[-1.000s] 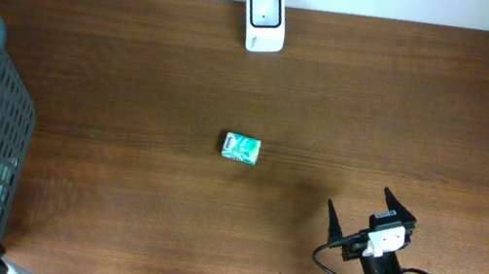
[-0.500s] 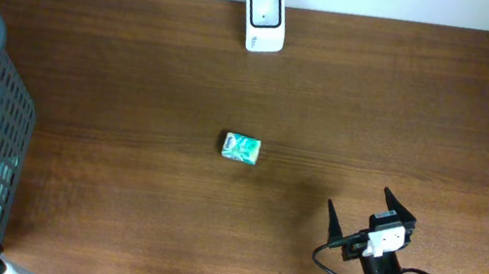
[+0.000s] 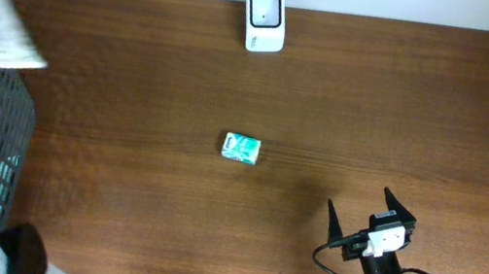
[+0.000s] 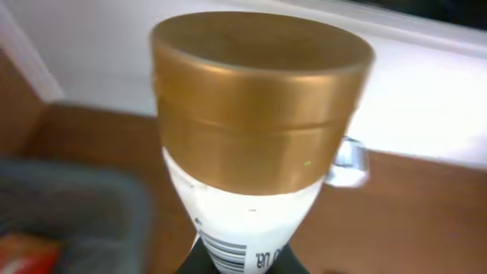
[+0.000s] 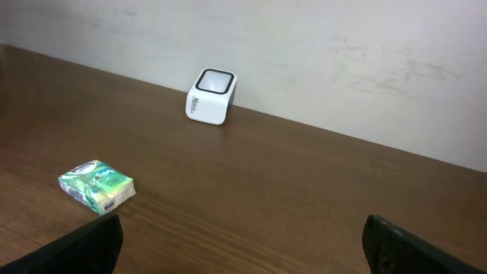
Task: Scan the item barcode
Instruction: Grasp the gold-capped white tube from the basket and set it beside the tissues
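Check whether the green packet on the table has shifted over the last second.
No. In the overhead view the green packet lies at the same spot, straight below the white barcode scanner.

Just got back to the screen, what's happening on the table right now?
The left arm's jaws are shut on a white tube with a gold cap, held in the air over the grey basket, its barcode showing near the jaws. The white scanner stands at the far side. A green packet lies in the middle, untouched. The right gripper waits open at the near side.
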Action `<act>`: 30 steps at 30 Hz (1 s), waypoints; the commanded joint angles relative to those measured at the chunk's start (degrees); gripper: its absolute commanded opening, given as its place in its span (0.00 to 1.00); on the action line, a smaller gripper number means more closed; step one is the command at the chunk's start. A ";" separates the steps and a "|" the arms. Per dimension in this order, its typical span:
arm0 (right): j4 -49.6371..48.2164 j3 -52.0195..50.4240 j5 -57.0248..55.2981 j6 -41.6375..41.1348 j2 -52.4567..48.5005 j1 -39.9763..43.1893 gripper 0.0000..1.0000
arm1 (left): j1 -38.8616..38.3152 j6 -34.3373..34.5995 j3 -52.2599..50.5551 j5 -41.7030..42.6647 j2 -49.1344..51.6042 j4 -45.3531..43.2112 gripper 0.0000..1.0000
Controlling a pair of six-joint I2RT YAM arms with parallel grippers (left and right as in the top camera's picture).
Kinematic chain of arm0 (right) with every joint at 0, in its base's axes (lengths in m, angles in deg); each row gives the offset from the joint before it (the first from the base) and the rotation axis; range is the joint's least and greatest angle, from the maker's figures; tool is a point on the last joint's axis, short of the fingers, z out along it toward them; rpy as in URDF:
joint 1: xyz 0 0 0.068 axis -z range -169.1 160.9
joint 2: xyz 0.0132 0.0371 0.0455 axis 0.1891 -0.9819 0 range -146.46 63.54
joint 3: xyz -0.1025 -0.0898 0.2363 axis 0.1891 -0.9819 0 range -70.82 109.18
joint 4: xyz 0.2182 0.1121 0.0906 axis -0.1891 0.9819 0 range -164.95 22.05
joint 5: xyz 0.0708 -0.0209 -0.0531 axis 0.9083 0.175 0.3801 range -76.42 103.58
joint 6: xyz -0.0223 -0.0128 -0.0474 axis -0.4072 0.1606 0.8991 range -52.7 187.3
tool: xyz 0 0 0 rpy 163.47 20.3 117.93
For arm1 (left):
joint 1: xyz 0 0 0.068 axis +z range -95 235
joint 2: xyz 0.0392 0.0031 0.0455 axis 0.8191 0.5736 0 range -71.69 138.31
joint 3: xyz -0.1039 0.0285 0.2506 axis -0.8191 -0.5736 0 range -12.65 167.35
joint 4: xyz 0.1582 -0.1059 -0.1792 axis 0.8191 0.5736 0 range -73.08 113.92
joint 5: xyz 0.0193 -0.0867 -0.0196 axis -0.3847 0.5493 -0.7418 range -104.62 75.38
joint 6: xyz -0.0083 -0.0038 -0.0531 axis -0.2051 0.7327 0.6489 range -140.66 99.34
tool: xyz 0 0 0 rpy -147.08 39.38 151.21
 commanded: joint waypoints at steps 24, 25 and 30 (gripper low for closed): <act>0.02 -0.50 -0.33 -0.81 0.33 0.13 0.99 | -47.25 37.68 -90.03 -16.06 -1.62 -45.40 0.00; 0.02 -0.50 -0.33 -0.81 0.33 0.15 0.99 | -47.65 37.68 -90.05 -16.06 -1.62 -46.16 0.17; 0.02 -0.50 -0.33 -0.81 0.33 0.15 0.99 | -46.71 34.01 -85.35 -20.57 -2.86 -48.37 0.99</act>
